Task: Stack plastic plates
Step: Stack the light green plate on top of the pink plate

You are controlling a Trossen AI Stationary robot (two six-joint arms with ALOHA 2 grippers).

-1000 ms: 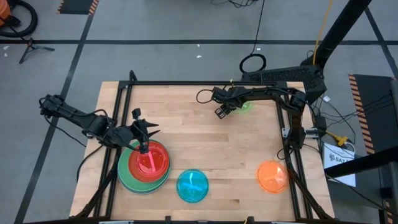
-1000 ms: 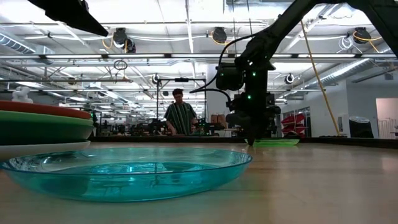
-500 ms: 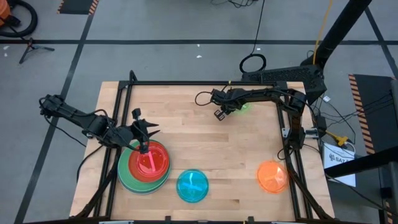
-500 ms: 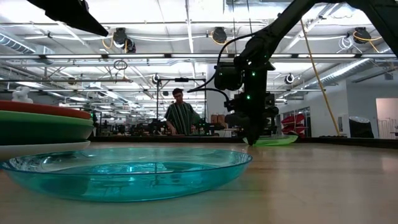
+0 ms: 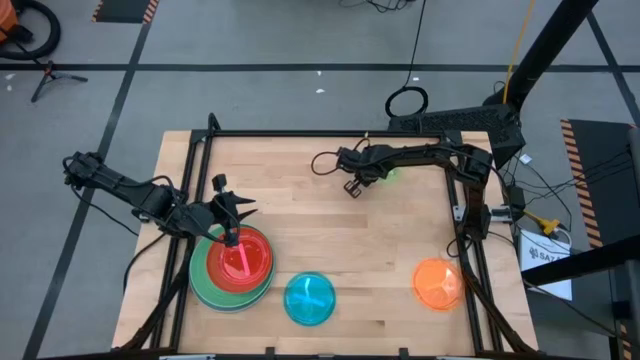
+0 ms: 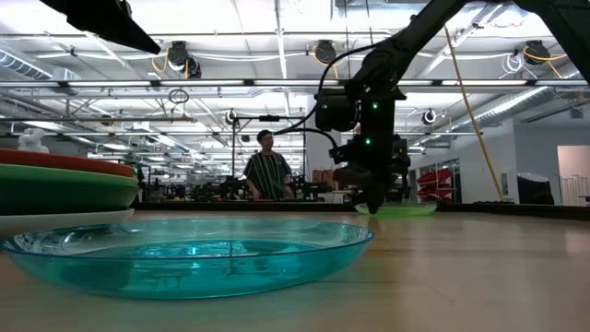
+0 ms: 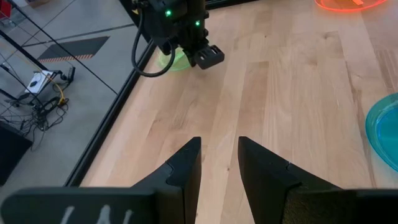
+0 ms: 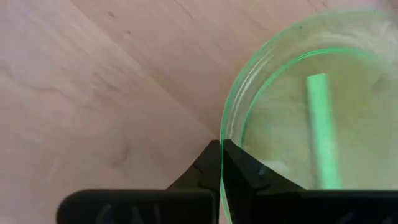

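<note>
Your right tool (image 8: pixel 220 149) is clamped on the rim of the small translucent lime plastic plate (image 8: pixel 311 118) at the far side of the wooden bench (image 5: pixel 330 240). In the right wrist view its two dark fingers meet on the plate's thin green edge. From table height the lime plate sits tilted just behind the tool, its near edge lifted a little off the wood.

Your left tool (image 7: pixel 219 163) hangs above the stack at the near left of the bench, its fingers parted with bare wood showing between them and nothing held. That stack has the small translucent pink plate (image 5: pixel 238 258) on top of the red-orange round plate (image 5: pixel 258 270), which rests on the dark green large plate (image 5: pixel 205 285); paler rims show beneath, too thin to tell apart.

The small translucent cyan plate (image 5: pixel 309 299) lies flat just beside the stack, and the small orange plate (image 5: pixel 437 283) lies well apart at the near right.

A person (image 6: pixel 267 171) stands in the room beyond the bench.
</note>
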